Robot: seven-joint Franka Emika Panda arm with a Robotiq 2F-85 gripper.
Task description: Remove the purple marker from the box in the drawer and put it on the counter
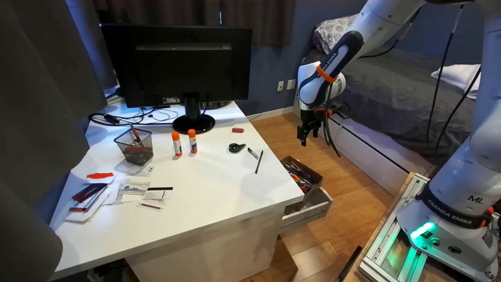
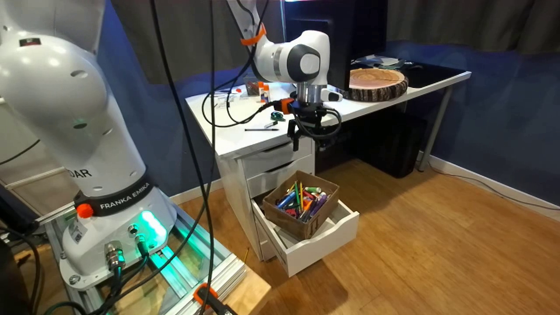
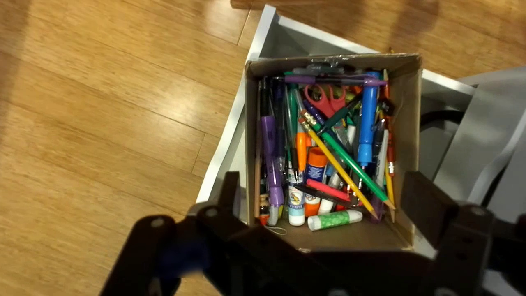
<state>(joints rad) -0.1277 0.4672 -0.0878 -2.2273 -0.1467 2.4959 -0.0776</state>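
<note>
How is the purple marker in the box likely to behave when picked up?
The purple marker looks straight and hard-shelled, so it should probably stay stiff. Its smooth-looking barrel may be slippery. Lying beside other pens, it could drag some along.

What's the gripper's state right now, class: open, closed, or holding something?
Gripper: open, jaws wide apart, holding nothing.
</note>
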